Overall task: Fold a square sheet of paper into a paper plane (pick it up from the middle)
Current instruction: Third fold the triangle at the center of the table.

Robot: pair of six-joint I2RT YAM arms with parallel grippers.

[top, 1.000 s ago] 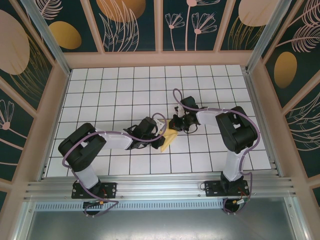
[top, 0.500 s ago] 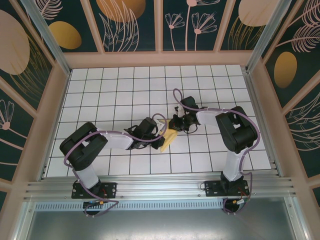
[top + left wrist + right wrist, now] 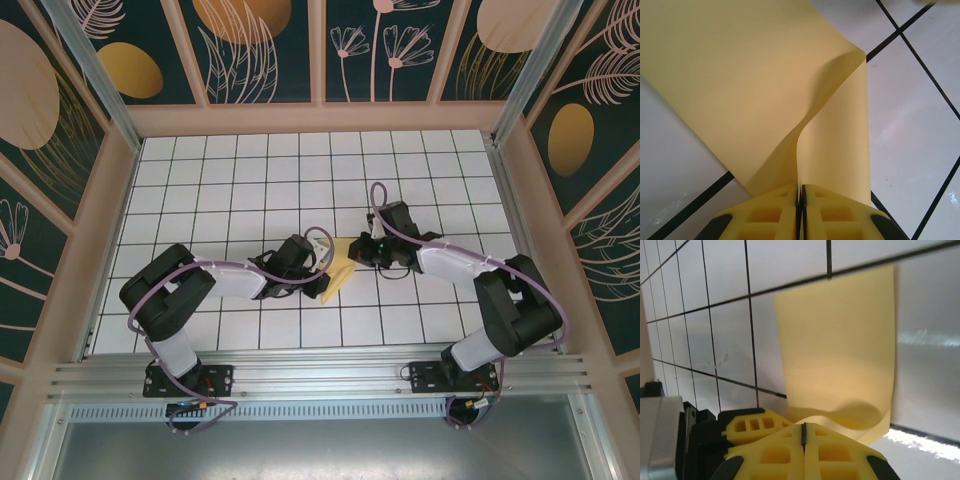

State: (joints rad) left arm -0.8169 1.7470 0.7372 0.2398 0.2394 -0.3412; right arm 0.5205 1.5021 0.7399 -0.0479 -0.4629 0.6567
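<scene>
One yellow paper sheet, a mere patch overhead. Up close: left fingers clamped on its upright fold, right fingers together beside its curled edge.

Robot lab test cell, white gridded desk, two robot arms bolted to an aluminium rail, botanical-print wall panels enclosing three sides.

The thin pale-yellow square sheet of paper was plain, a shade lighter than the bright yellow moulded fingers of the left gripper. The white tiled tabletop carried a black grid, and the dark teal wall panels bore peach leaf outlines and golden ovals
</scene>
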